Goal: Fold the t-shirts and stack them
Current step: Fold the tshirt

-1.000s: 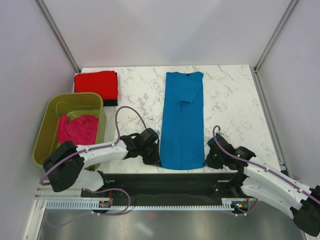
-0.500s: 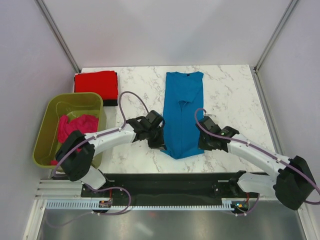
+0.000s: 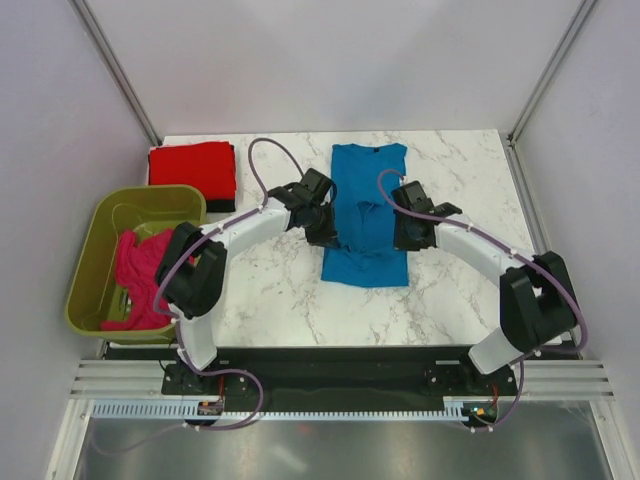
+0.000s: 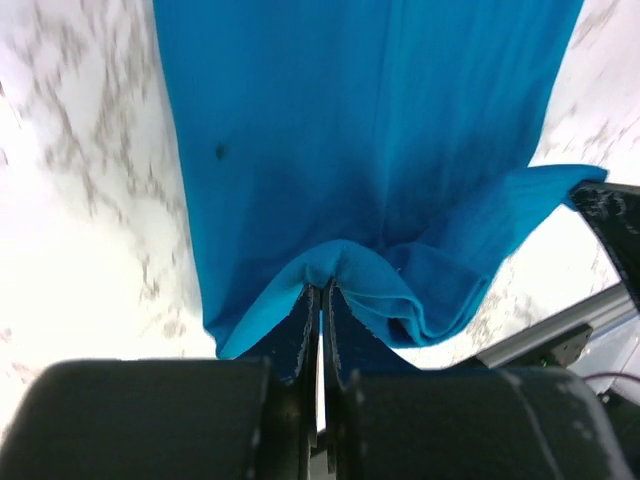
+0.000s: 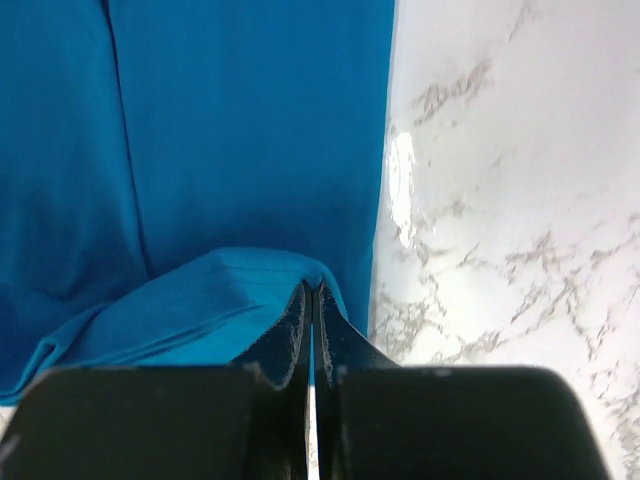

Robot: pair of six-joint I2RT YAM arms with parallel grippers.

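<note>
The blue t-shirt (image 3: 366, 225) lies lengthwise on the marble table, its lower part doubled up over its middle. My left gripper (image 3: 327, 236) is shut on the shirt's left hem corner (image 4: 335, 268). My right gripper (image 3: 405, 240) is shut on the right hem corner (image 5: 300, 275). Both hold the hem above the shirt's middle. The red t-shirt (image 3: 193, 170) lies folded at the back left. The magenta-pink t-shirt (image 3: 148, 262) is crumpled in the olive-green tub (image 3: 100, 240).
The tub stands at the table's left edge. The red shirt rests on a dark folded cloth (image 3: 222, 204). White walls close in the back and both sides. A black rail (image 3: 330, 365) runs along the near edge.
Both grippers have carried the blue shirt's hem from the near edge towards the back, folding the lower part up over the middle. The arms have stretched out far from their bases.
</note>
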